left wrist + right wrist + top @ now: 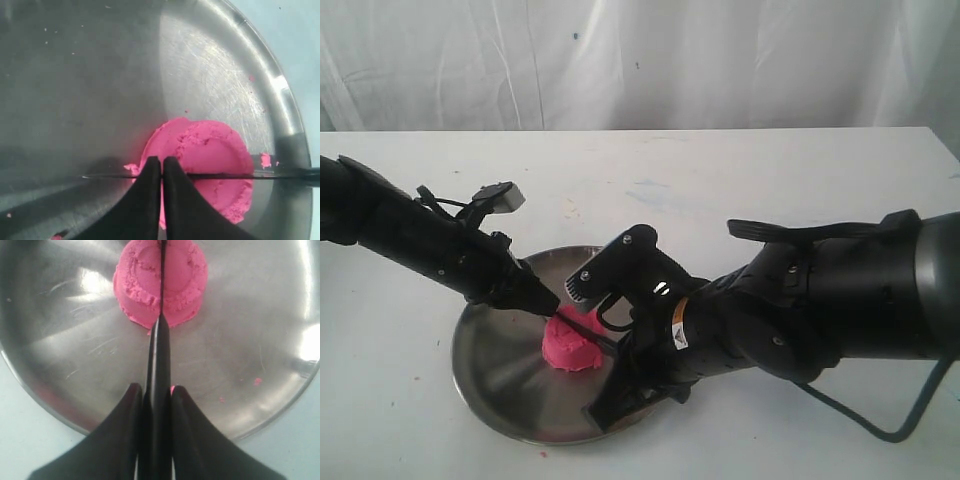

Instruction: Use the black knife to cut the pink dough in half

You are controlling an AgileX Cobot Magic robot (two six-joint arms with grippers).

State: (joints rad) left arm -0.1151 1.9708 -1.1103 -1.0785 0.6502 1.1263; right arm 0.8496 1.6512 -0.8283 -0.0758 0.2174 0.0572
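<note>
My right fingers (117, 440) are clamped on the handle of the knife (160, 355). Its thin black blade runs straight out from them and lies along the midline of the dough (140, 280). My left fingers (145, 200) are pressed together with nothing visible between them. Their tips sit at the edge of the dough, right where the blade crosses, but I cannot tell whether they bear down on it.

The dough rests near the middle of the plate (495, 365), a low round puck, bright pink and matte. Its top is grainy and its skirt is ragged and crumbling, and a few loose crumbs lie on the plate near it. I judge it soft and light: it should give under the edge, but it may smear, stick to the blade or skid across the metal. The plate is shallow, round, polished steel with fine scratches, so it is slick underneath.

The knife is slim, stiff and smooth, so the handle is the place to hold it, firmly and square so the blade cannot twist. The dough looks like one piece, and the cut needs a straight downward press.
</note>
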